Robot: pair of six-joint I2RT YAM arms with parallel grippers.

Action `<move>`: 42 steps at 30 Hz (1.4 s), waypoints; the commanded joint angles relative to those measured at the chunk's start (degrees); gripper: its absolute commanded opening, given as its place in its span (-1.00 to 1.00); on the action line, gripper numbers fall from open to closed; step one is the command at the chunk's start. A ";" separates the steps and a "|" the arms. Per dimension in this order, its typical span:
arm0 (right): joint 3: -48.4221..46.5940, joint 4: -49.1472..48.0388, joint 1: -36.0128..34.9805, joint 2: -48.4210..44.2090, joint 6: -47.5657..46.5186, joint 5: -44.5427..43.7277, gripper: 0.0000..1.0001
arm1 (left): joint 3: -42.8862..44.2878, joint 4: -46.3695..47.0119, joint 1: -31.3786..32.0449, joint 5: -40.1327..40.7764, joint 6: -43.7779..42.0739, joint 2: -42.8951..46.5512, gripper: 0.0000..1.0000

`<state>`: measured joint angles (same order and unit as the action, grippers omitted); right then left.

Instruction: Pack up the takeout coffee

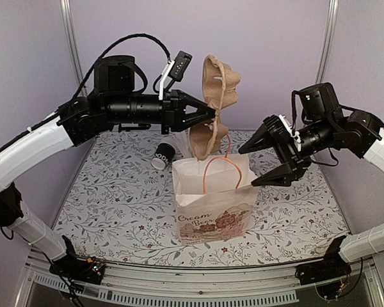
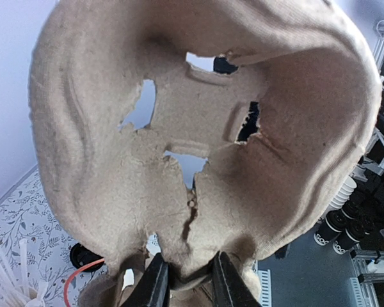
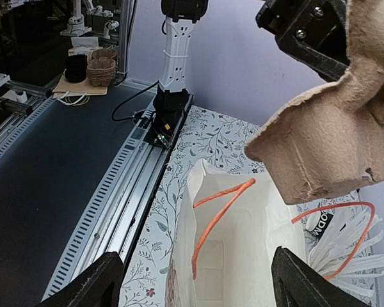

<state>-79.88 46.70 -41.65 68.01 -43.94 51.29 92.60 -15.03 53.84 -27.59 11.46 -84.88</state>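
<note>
The takeout coffee (image 1: 162, 157) is a small dark cup with white lettering, lying on its side on the floral table behind the bag's left corner; a sliver shows in the right wrist view (image 3: 320, 224). My left gripper (image 1: 212, 118) is shut on a brown pulp cup carrier (image 1: 214, 96) and holds it upright in the air above the open white paper bag (image 1: 214, 204). In the left wrist view the fingertips (image 2: 160, 281) pinch the carrier's (image 2: 198, 128) middle. My right gripper (image 1: 259, 163) is open and empty beside the bag's right top edge, looking down into the bag (image 3: 243, 243).
The bag has orange handles (image 3: 217, 211) and looks empty inside. A bundle of white wrapped sticks (image 3: 345, 246) stands behind the bag, next to the cup. Metal frame posts (image 1: 70, 38) stand at the back corners. The table's rail (image 3: 128, 185) runs along its near edge.
</note>
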 commanded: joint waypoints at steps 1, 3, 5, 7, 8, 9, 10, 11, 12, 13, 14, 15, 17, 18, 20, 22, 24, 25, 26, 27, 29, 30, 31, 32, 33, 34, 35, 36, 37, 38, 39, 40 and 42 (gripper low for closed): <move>2.95 -5.15 -6.44 1.22 2.47 -10.00 0.54 | -1.90 0.83 -2.09 0.81 1.27 1.49 -0.53; 4.42 -5.84 -9.33 1.40 2.89 -11.68 0.43 | -2.95 1.27 -2.82 0.44 1.82 1.81 -0.52; 5.09 -5.84 -11.38 1.75 2.35 -12.13 0.29 | -3.86 1.63 -3.13 -0.60 2.36 1.78 -0.52; 5.06 -5.47 -12.31 1.88 1.74 -11.38 0.10 | -4.17 1.57 -3.15 -2.38 2.98 1.13 -0.52; 4.89 -5.21 -12.58 1.82 1.47 -10.92 0.01 | -4.30 1.58 -3.19 -3.22 3.27 0.78 -0.52; 4.67 -4.87 -12.77 1.74 1.16 -10.44 -0.08 | -4.53 1.62 -3.14 -3.92 3.52 0.43 -0.53; 4.58 -4.52 -12.92 1.56 0.58 -9.95 -0.17 | -4.86 1.60 -3.09 -4.29 3.69 0.22 -0.52; 4.37 -4.20 -13.07 1.46 0.32 -9.56 -0.27 | -5.29 1.76 -3.01 -4.78 3.83 0.02 -0.52; 4.16 -3.79 -13.03 1.31 0.06 -9.01 -0.32 | -5.80 2.02 -3.03 -5.08 3.91 -0.18 -0.52; 3.98 -3.32 -13.09 1.32 -0.40 -8.44 -0.35 | -6.41 2.27 -3.03 -5.30 4.14 -0.24 -0.53; 3.78 -2.87 -13.10 1.27 -0.69 -8.09 -0.37 | -6.91 2.49 -2.99 -5.59 4.46 -0.34 -0.52; 3.75 -2.71 -13.11 1.33 -0.99 -7.91 -0.39 | -7.31 2.64 -2.91 -6.01 4.80 -0.63 -0.52; 3.92 -2.67 -13.24 1.42 -1.22 -7.85 -0.51 | -7.87 2.69 -2.35 -7.02 5.00 -0.97 -0.53; 3.89 -2.54 -13.20 1.49 -1.23 -8.02 -0.56 | -8.24 2.65 -1.96 -7.16 5.02 -1.08 -0.53; 3.94 -2.13 -13.20 1.68 -1.64 -8.01 -0.59 | -8.57 1.82 -1.13 -7.22 5.05 -1.45 -0.53; 3.94 -1.47 -13.27 1.57 -2.05 -7.59 -0.60 | -8.26 -0.48 -0.60 -5.99 4.65 -1.79 -0.53; 3.57 -0.07 -13.20 1.43 -2.98 -6.42 -0.60 | -8.41 -2.39 -0.53 -4.64 4.40 -1.87 -0.53; 3.31 0.50 -13.20 1.43 -3.49 -5.92 -0.60 | -8.59 -3.10 -0.53 -4.18 4.16 -1.82 -0.53; 3.08 0.80 -13.20 1.47 -3.71 -5.63 -0.60 | -8.79 -3.77 -0.57 -3.75 4.02 -1.91 -0.53; 2.94 0.87 -13.17 1.51 -3.88 -5.58 -0.60 | -8.83 -4.65 -0.47 -3.44 3.93 -2.14 -0.53; 2.74 0.86 -13.20 1.56 -3.89 -5.66 -0.61 | -8.33 -7.09 -0.20 -2.92 4.09 -2.73 -0.53; 2.63 0.90 -13.20 1.73 -3.87 -5.67 -0.60 | -7.85 -8.29 0.16 -2.61 4.12 -3.15 -0.53; 2.53 1.04 -13.20 1.83 -3.87 -5.74 -0.60 | -7.23 -9.56 0.59 -2.22 4.13 -3.51 -0.53; 2.47 1.23 -13.25 1.98 -3.94 -5.80 -0.60 | -6.58 -11.12 1.13 -1.57 4.08 -3.97 -0.53; 2.38 1.55 -13.20 2.07 -4.02 -5.96 -0.59 | -5.73 -12.97 1.62 -1.04 4.05 -4.43 -0.53; 2.11 2.08 -13.20 2.19 -4.37 -6.13 -0.56 | -4.89 -14.96 2.19 -0.34 4.09 -5.02 -0.53; 1.72 2.86 -13.22 2.34 -4.81 -6.34 -0.52 | -3.94 -17.22 2.51 0.29 4.08 -5.64 -0.53; 1.24 3.60 -13.20 2.62 -5.16 -6.49 -0.46 | -3.15 -19.35 2.84 0.76 4.21 -6.21 -0.53; 0.74 4.57 -13.20 2.78 -5.67 -6.66 -0.39 | -2.51 -21.22 3.03 1.23 4.42 -6.78 -0.53; 0.57 4.79 -13.22 2.82 -6.01 -6.83 -0.34 | -2.15 -22.75 3.18 1.69 4.47 -7.20 -0.53; 0.33 4.97 -13.25 2.62 -6.28 -7.05 -0.28 | -2.07 -23.73 3.38 2.28 4.40 -7.27 -0.53; 0.27 5.12 -13.25 2.43 -6.45 -7.47 -0.22 | -2.11 -24.61 3.41 3.06 4.42 -7.19 -0.53; -0.55 5.87 -13.20 1.85 -7.13 -8.40 -0.11 | -2.17 -25.91 3.42 4.37 4.36 -6.97 -0.53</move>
<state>-78.11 49.84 -54.39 70.46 -49.01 43.99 88.68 -34.33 56.66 -26.59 16.08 -92.03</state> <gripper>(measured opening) 0.403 0.237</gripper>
